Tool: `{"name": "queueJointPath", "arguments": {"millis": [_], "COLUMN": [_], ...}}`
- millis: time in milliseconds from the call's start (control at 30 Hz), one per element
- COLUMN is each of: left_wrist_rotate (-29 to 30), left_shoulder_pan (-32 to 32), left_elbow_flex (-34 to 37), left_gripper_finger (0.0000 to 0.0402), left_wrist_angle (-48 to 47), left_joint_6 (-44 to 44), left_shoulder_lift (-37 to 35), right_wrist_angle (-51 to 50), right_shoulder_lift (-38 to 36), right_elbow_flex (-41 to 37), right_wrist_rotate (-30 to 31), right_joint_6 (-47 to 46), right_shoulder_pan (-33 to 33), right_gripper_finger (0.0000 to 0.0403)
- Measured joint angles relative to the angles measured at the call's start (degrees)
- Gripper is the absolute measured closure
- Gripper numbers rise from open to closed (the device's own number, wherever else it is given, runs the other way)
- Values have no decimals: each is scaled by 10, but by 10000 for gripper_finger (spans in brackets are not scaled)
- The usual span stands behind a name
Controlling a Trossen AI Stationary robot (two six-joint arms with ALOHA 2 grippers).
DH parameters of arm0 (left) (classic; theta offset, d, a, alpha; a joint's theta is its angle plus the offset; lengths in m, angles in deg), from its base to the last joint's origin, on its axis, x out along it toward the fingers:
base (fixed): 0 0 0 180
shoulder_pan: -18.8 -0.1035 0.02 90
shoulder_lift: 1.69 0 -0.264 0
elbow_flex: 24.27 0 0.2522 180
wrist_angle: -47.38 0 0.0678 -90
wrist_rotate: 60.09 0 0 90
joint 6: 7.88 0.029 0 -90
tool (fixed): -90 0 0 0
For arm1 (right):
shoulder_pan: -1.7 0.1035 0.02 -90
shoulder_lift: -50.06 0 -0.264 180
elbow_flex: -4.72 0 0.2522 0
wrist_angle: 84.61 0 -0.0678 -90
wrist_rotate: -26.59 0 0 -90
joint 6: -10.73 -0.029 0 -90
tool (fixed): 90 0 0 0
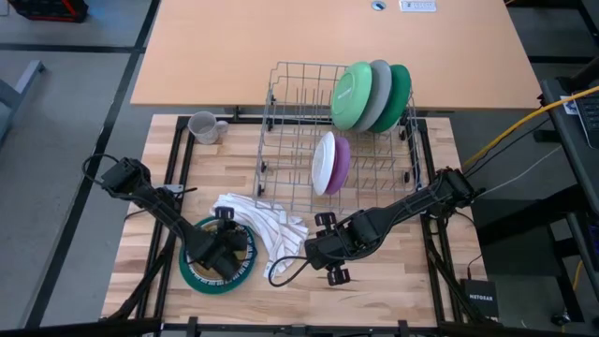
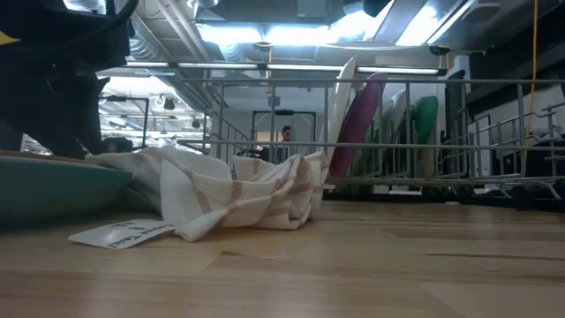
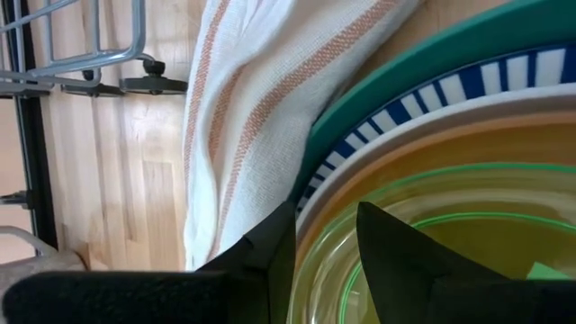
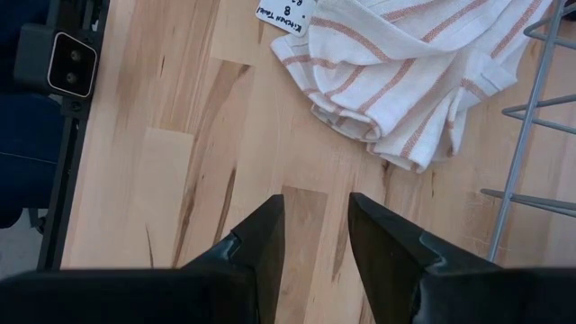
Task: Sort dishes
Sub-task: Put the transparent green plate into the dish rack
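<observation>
Left tool straddling rim of clear green-tinted glass bowl, stacked on blue-striped plate and round teal plate beside striped white cloth. Right tool spread, empty, above bare wooden surface near the cloth.

Five plates upright in rack, mug beside, stack flat.

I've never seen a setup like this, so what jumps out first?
A grey wire rack at the table's far side holds three big plates upright in its far right corner. Nearer, the left tool straddles the rim of stacked dishes beside a crumpled striped cloth.
</observation>
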Motion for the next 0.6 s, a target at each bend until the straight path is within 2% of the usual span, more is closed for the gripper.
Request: {"name": "queueJointPath", "arguments": {"millis": [467, 600], "left_wrist_rotate": [0, 0], "left_shoulder_pan": [-22, -15], "left_elbow_flex": [0, -12], "left_gripper_finger": [291, 291], "left_wrist_angle": [-2, -32], "left_joint_6": [2, -15], "left_shoulder_lift": [0, -7], "right_wrist_angle": [0, 0], "right_shoulder_lift": [0, 0], "right_elbow_flex": [0, 0], "right_wrist_rotate": [0, 0], "right_joint_6": [0, 0], "right_shoulder_pan": [0, 0], "right_gripper_finger": [274, 274]}}
